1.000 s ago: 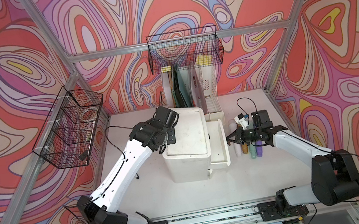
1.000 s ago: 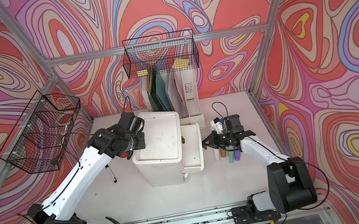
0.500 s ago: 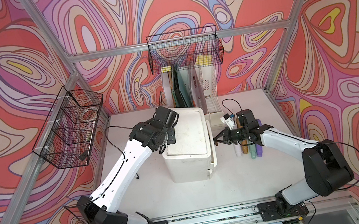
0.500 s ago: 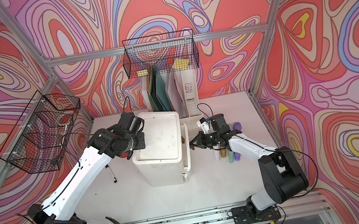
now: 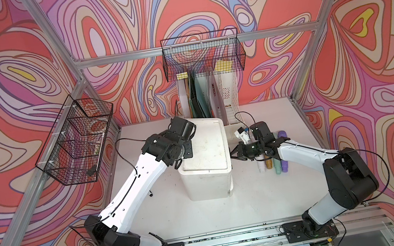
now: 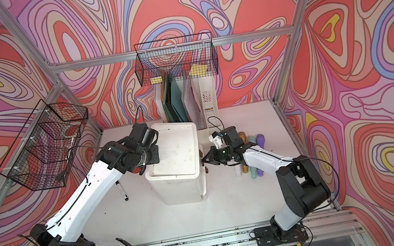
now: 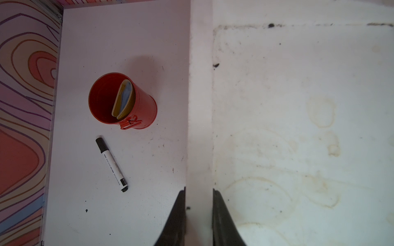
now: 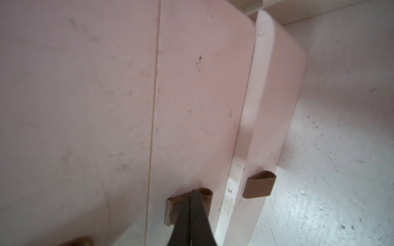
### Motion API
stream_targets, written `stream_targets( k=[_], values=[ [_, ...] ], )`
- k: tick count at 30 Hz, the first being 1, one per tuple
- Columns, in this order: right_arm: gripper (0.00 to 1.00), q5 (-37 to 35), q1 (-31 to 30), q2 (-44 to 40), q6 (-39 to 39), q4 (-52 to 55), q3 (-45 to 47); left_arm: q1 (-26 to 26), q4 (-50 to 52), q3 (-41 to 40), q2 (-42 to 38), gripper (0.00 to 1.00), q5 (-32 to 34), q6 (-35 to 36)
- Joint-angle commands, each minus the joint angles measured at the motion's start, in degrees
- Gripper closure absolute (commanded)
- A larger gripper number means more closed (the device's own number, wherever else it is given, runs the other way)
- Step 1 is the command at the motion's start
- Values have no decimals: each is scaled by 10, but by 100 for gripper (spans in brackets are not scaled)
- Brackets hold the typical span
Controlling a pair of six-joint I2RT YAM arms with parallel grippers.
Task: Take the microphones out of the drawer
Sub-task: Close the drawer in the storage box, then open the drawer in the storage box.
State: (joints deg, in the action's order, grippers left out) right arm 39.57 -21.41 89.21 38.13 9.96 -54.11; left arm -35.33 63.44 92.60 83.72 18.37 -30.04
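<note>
My left gripper [image 7: 199, 189] is clamped on the raised rim of the stained white plastic cabinet [image 5: 205, 149]. My right gripper [image 8: 193, 192], fingers together, touches its tip to the brown loop tab [image 8: 205, 192] of the smooth, round-cornered drawer [image 8: 191, 106]. Right of the cabinet, cylindrical pastel microphones [image 5: 277, 165] lie side by side on the table.

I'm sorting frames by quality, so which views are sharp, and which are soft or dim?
Both top views: sharp, evenly lit. Left wrist view: crisp red cup and marker, soft shadow beside the cup, left pincer a dark silhouette. Right wrist view: drawer unit soft with a pink cast, right pincer dark and blurred.
</note>
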Motion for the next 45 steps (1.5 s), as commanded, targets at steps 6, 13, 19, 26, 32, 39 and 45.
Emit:
stream_targets(
  k=[6,13,19,26,32,39,45],
  values=[
    [100,-117,-6,-50,17,34,21,3,41,-12,3,100,33,16],
    [90,-140,-6,-62,104,-40,92,3,38,-19,2,100,33,19],
    [76,-142,-6,-57,198,-148,159,3,38,-22,1,100,34,19],
    [62,-133,-6,-30,283,-252,210,3,33,-20,6,100,32,21],
    [56,-147,-9,-14,362,-335,246,3,34,-19,8,100,32,19],
    [54,-176,-25,15,462,-428,280,3,35,-19,9,100,32,17],
    [53,-196,-54,37,516,-471,277,3,37,-19,8,100,33,17]
  ],
)
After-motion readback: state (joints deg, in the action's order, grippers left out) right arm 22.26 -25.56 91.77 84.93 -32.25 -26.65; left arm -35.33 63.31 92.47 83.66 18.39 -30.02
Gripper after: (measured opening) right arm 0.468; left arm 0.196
